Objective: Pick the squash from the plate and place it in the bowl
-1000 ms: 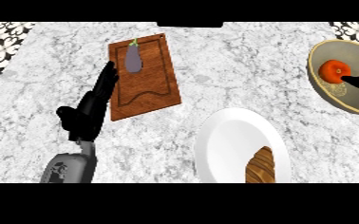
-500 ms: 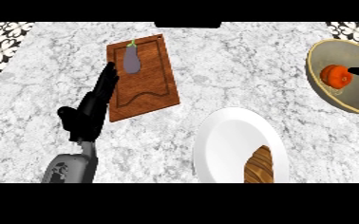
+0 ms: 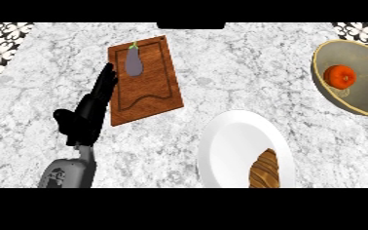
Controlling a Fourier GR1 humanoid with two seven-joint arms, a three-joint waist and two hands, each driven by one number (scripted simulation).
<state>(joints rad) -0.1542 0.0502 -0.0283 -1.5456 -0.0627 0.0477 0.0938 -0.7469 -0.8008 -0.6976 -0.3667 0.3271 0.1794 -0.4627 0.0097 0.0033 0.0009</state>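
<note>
A grey-veined marble worktop (image 3: 237,63) carries three things directly — a wooden cutting board (image 3: 147,95) at ten o'clock, a white plate (image 3: 233,148) at five o'clock, a tan bowl (image 3: 323,85) at three o'clock.

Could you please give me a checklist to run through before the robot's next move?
1. Left hand out of the way: ok, open beside the cutting board.
2. Right hand in view: not ok, it shows nowhere.
3. Bowl contents: ok, holds a round orange-red item; whether it is the squash, cannot tell.
4. Plate emptied: not ok, a brown ribbed item lies on it.
5. Eggplant undisturbed on the board: ok.
</note>
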